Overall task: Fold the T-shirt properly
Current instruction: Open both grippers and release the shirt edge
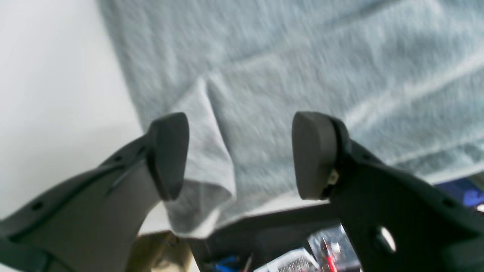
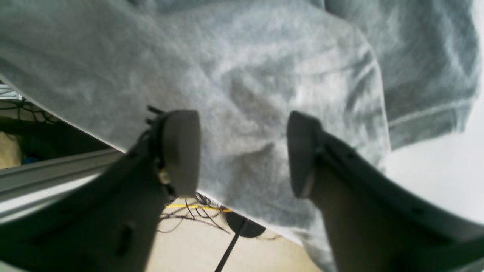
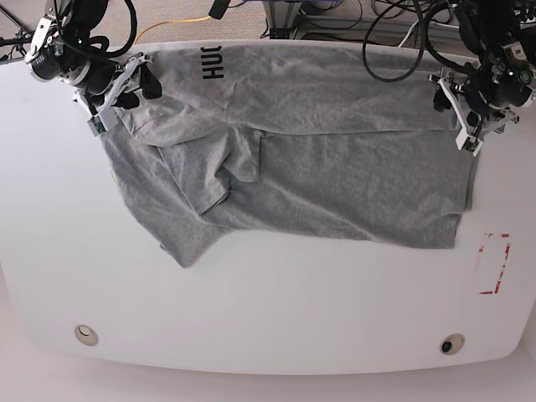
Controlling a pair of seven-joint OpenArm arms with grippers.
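The light grey T-shirt [image 3: 335, 176] lies spread and rumpled across the far half of the white table [image 3: 268, 310], with black lettering [image 3: 212, 63] near its far edge. My right gripper [image 3: 134, 90] stands at the shirt's far left corner. In the right wrist view that gripper [image 2: 240, 153] is open, its pads astride a bunched fold of the T-shirt [image 2: 245, 56] at the table's edge. My left gripper [image 3: 459, 117] is at the shirt's right edge. It too is open [image 1: 242, 156] over a creased edge of the T-shirt [image 1: 302, 56], gripping nothing.
A red-outlined rectangle [image 3: 494, 264] is marked on the table at the right. Two round fittings [image 3: 85, 334] [image 3: 452, 344] sit near the front edge. Cables [image 3: 394, 33] and a metal rail [image 2: 56, 170] lie just beyond the far edge.
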